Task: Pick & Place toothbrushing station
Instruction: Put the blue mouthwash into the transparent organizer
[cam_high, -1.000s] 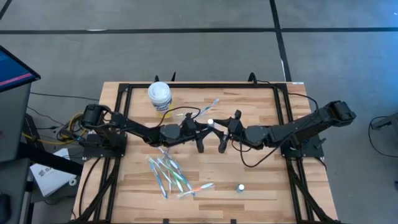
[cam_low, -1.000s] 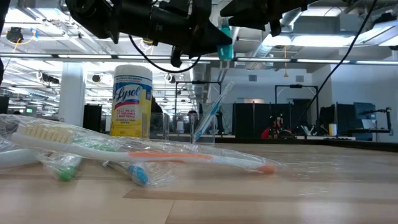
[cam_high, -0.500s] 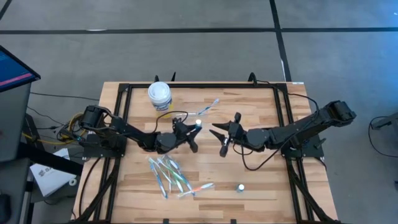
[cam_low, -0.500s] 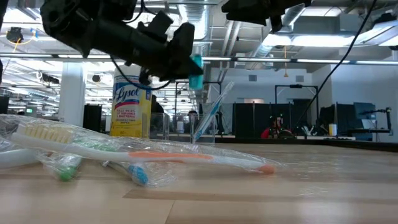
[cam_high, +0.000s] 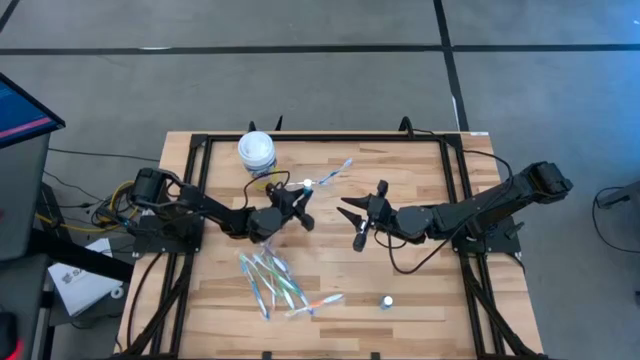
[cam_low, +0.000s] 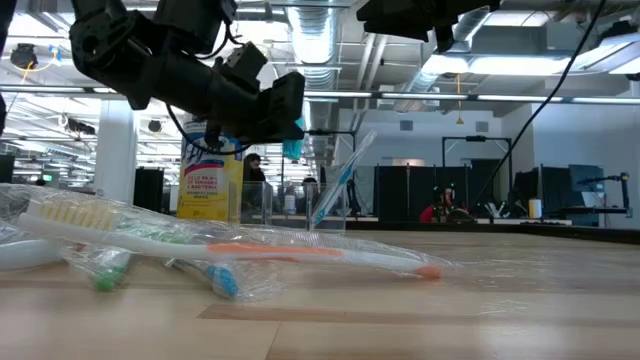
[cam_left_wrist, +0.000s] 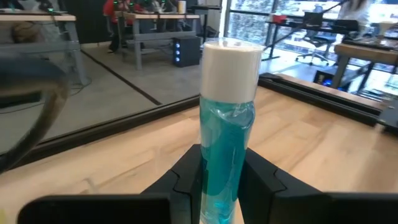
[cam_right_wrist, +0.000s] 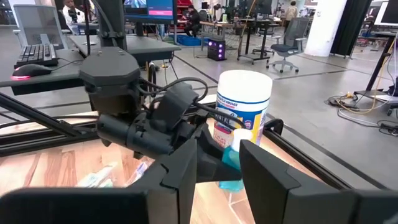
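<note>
My left gripper (cam_high: 297, 198) is shut on a small blue tube with a white cap (cam_high: 304, 186), held above the table just right of the yellow canister (cam_high: 257, 152). The tube also shows in the low view (cam_low: 293, 148). The clear cup (cam_low: 328, 212) stands on the table beyond it, with one toothbrush (cam_high: 337, 170) leaning out of it. Several wrapped toothbrushes (cam_high: 275, 280) lie flat near the front edge. A second small blue tube (cam_high: 386, 300) stands upright at the front right. My right gripper (cam_high: 357, 222) is open and empty at the table's middle. My left gripper pinches the tube's blue body (cam_left_wrist: 225, 163) between its two fingers (cam_left_wrist: 186, 182), on the end away from the cap. The cap end (cam_left_wrist: 231, 65) sticks up above the fingertips. The tube is lifted clear of the table.
The white-lidded yellow canister (cam_low: 210, 165) stands at the far left, close to my left gripper. A black frame (cam_high: 330, 140) runs along the table's edges. Bare wood lies at the right front around the second tube.
My left gripper has carried the tube from the table's middle, beside my right gripper, toward the far left and down to near the canister and cup, turning, with the cap still pointing up. My right gripper has stayed about where it was.
</note>
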